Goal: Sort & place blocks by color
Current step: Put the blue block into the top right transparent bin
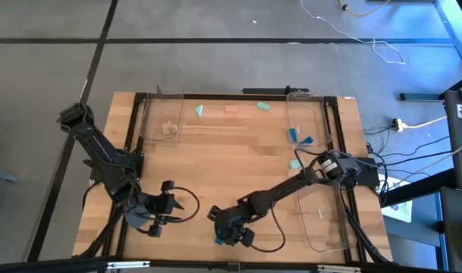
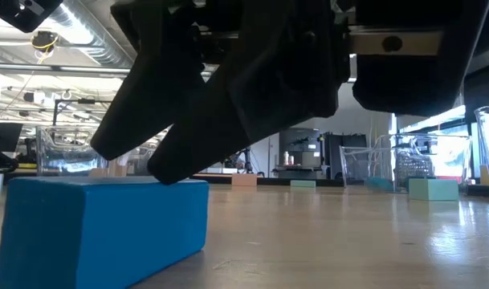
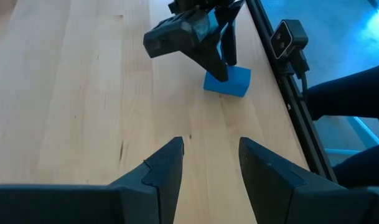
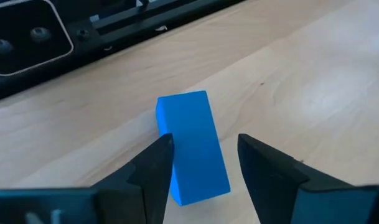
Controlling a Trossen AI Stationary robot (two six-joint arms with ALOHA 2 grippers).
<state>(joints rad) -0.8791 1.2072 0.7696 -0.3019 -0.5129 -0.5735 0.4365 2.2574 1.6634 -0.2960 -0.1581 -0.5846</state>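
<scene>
A bright blue block lies flat on the wooden table near its near edge; it also shows in the high view and the low view. My right gripper is open and points down over it, one finger on each long side, tips at the level of the block's top. My left gripper is open and empty, to the left of the block. Mint, tan and blue blocks lie at the far side. My right gripper's fingers come from above, slanting, and lie across the blue block near one end. One fingertip overlaps the block's edge in the right wrist view. I cannot tell whether it touches the block. The block rests flat on the table.
Clear trays stand at the far left, far right and near right. Two blue blocks are in the far right tray and a tan one in the far left tray. A mint block lies near the right arm.
</scene>
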